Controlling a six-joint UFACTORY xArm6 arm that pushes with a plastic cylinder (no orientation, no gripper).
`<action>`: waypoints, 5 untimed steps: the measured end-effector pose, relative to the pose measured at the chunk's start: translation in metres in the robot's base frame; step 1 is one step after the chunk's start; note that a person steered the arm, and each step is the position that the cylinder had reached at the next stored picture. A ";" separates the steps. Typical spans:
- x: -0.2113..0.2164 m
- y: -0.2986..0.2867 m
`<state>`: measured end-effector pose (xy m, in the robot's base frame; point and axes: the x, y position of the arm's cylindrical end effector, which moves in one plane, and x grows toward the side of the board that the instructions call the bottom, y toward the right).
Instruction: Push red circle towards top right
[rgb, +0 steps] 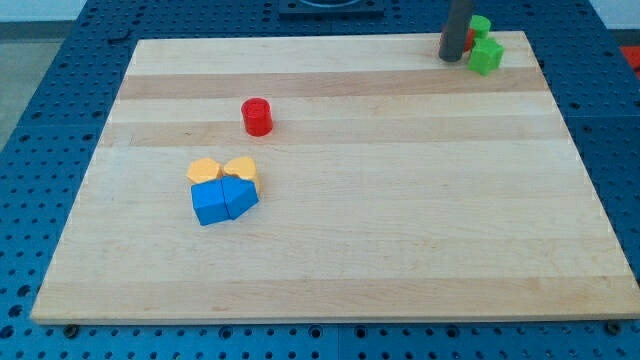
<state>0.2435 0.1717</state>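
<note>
The red circle (257, 116) is a short red cylinder standing on the wooden board (400, 230), left of centre in the upper half. My tip (451, 57) is the lower end of the dark rod at the view's top right, far to the right of the red circle and not touching it. The tip stands right beside a small red block (468, 42), mostly hidden behind the rod, and two green blocks.
A green block (487, 56) and a second green block (481, 25) sit at the board's top right corner. Two yellow blocks (205, 170) (241, 167) touch two blue blocks (209, 201) (240, 196) below the red circle. A blue pegboard (40, 160) surrounds the board.
</note>
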 end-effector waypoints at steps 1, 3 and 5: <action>0.013 -0.017; 0.022 -0.162; 0.091 -0.337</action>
<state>0.3341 -0.1655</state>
